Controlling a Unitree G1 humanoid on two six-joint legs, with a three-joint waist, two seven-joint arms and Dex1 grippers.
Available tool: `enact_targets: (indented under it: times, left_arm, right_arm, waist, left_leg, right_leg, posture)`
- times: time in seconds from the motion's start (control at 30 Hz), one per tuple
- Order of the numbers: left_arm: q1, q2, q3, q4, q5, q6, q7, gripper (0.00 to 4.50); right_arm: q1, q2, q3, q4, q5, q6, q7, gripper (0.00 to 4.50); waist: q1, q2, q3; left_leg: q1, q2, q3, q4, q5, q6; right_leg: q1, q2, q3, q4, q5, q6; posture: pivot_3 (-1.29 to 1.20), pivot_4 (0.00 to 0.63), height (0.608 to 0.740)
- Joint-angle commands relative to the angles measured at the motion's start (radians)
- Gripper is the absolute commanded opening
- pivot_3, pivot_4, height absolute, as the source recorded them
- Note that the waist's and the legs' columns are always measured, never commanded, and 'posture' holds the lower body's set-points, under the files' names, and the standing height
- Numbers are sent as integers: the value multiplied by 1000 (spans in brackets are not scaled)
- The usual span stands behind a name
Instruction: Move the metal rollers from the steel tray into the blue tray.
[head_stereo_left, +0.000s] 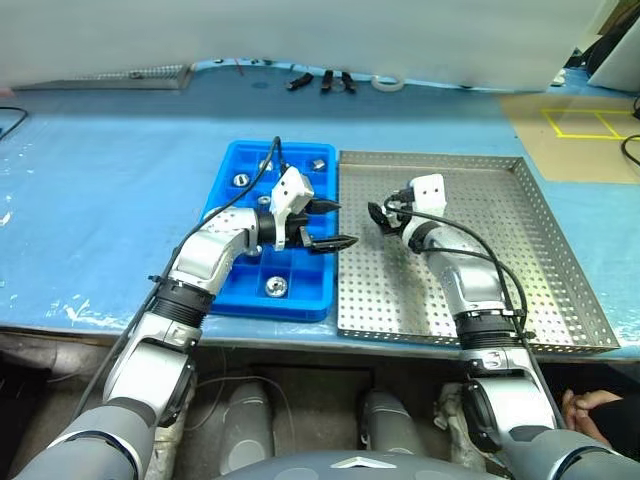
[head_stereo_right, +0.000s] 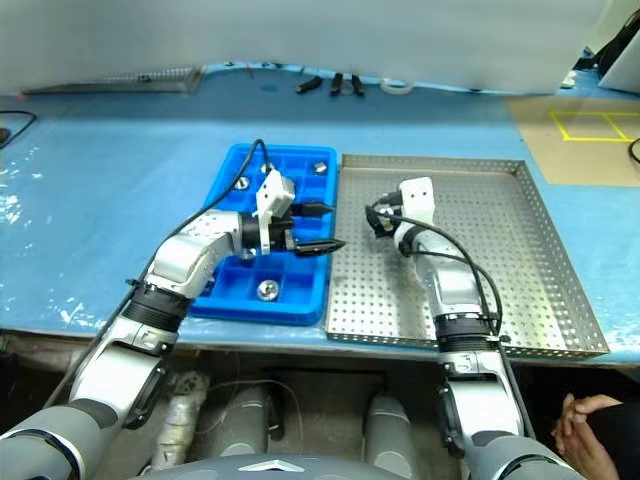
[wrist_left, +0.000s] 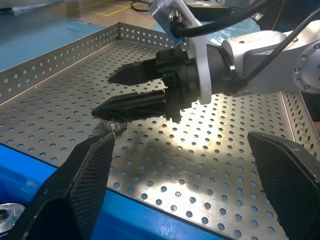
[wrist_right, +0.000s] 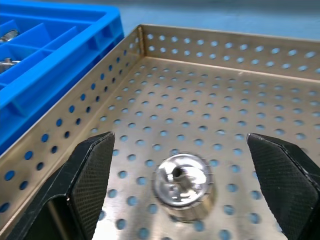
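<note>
left tool (head_stereo_left: 335, 224) spread over blue tray (head_stereo_left: 222, 190) | right tool (head_stereo_left: 377, 217) spread, roller (wrist_right: 183, 186) between fingers, steel tray (head_stereo_left: 560, 270)

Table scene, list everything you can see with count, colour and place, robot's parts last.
metal rollers: at least seven, silver; six or so in the blue tray, one in the steel tray.
blue tray: one, blue, left of the steel tray.
steel tray: one, silver, perforated, on the blue table.
black tools: a few, far table edge.
tape roll: one, white, beside the tools.
person's hand: one, lower right.
left gripper: black jaws open, at the trays' shared edge.
right gripper: black jaws open around the roller.
</note>
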Motion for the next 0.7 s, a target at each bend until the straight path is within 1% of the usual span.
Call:
enact_targets:
  times: [0.03,0.23,0.4,0.5,0.57,0.7]
  left_arm:
    - [20,18,23,-66,-4,11,8,4500]
    - [58,39,32,-125,-9,43,29,4500]
    - [73,43,33,-152,-12,60,43,4500]
    - [77,46,34,-161,-14,67,47,4500]
    - [77,47,35,-162,-15,69,46,4500]
    - [73,47,34,-156,-14,68,45,4500]
  right_arm:
    - [-37,4,-1,69,-22,-75,-23,4450]
    - [-75,-3,5,206,-53,-132,-54,4450]
    - [-74,4,13,233,-61,-149,-44,4450]
    - [-69,12,11,234,-60,-149,-48,3916]
    - [-65,18,7,229,-55,-146,-47,3207]
    - [-56,22,1,209,-51,-136,-49,1936]
  waist:
    - [2,0,0]
    - [4,0,0]
    - [3,0,0]
    - [4,0,0]
    - [4,0,0]
    - [3,0,0]
  left_leg:
    - [0,0,0,0,0,0]
    - [0,0,0,1,0,0]
    - [0,1,0,1,0,0]
    - [0,1,0,1,0,0]
    - [0,1,0,1,0,0]
    - [0,1,0,1,0,0]
  right_leg:
    - [0,0,0,0,0,0]
    - [1,0,-1,1,0,0]
    - [1,0,-1,1,0,0]
    - [1,0,-1,1,0,0]
    - [1,0,-1,1,0,0]
    - [1,0,-1,1,0,0]
  posture:
    - [-157,150,740]
    - [-134,150,740]
    - [-134,150,740]
    - [-104,150,740]
    - [-107,150,740]
    - [-114,150,740]
